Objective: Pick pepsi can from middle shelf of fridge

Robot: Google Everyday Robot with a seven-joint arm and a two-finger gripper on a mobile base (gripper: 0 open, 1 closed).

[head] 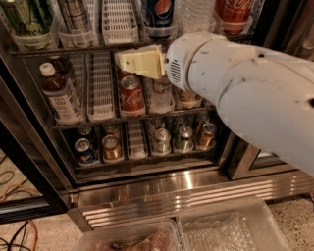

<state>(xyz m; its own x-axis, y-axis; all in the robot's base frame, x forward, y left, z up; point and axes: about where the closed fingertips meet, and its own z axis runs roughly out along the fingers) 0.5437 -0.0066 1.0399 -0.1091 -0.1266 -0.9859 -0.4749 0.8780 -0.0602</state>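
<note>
camera view puts the upright pepsi can (158,13) at one o'clock from the gripper (123,62), just above it on the upper shelf (64,49); whether the gripper is spread i cannot tell.

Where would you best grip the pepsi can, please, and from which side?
I'd grip the pepsi can around its upright side wall, above the clear cup, coming from the front; a white divider and a bottle flank it. The end effector hangs below, slightly left.

floor (293,210): speckled stone | cables (29,227): lower left (orange, black)
</note>
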